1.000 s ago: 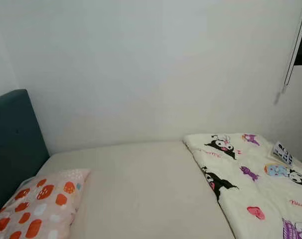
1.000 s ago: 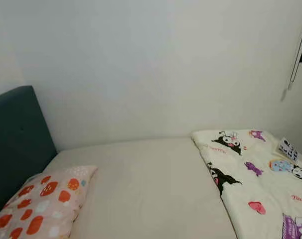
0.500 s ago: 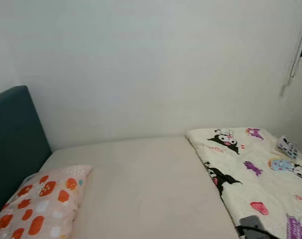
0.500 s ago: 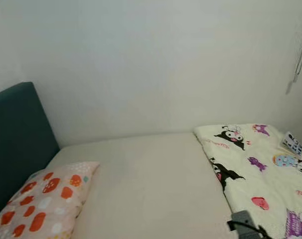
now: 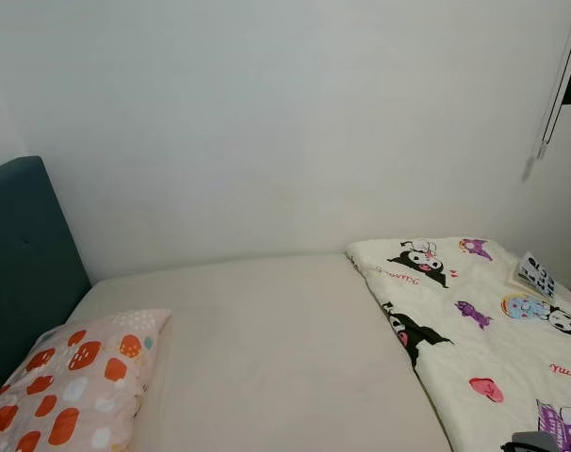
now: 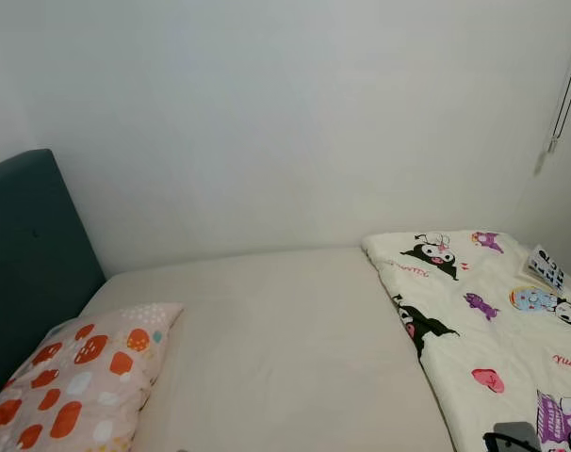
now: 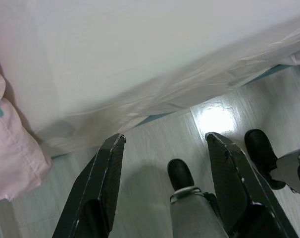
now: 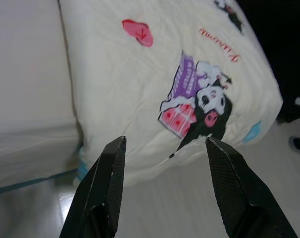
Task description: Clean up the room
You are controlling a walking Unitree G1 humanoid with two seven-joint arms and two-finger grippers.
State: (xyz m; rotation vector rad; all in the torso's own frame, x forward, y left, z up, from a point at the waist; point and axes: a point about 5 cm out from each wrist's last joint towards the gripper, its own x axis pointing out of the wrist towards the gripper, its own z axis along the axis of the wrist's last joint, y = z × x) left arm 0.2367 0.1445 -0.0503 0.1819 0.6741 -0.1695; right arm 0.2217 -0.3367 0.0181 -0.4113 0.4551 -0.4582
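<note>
- Left eye view: a bed (image 5: pixel 267 348) with a cream sheet runs up to a white wall (image 5: pixel 285 122). A dark teal headboard (image 5: pixel 22 264) stands at its left end, and a pink pillow (image 5: pixel 69 386) with orange and white spots lies just beside it. A folded cartoon-print blanket (image 5: pixel 474 330) covers the bed's right part. A small black-and-white card (image 5: pixel 535 275) rests on the blanket's far right edge, and a blind cord (image 5: pixel 549 85) hangs by the wall above it. A bit of the right arm shows at the lower right corner, on the blanket's near edge.
- Right eye view: the same scene; the grey tip of the right arm sits low at the right, over the blanket's near corner.
- Left wrist view: the left hand (image 7: pixel 162 144) hangs with its two black fingers (image 7: pixel 108 183) spread wide and nothing between them. Ahead of the fingers is the sheet's hanging side; below lies pale wood floor (image 7: pixel 155 144) with the robot's black feet (image 7: pixel 179 173). The pillow's edge lies off to one side of the hand.
- Right wrist view: the right hand (image 8: pixel 165 144) is spread wide and empty, held just above the blanket's near corner, where a purple-and-black cartoon print lies straight ahead of the fingertips. The bare sheet lies to one side of the hand.
</note>
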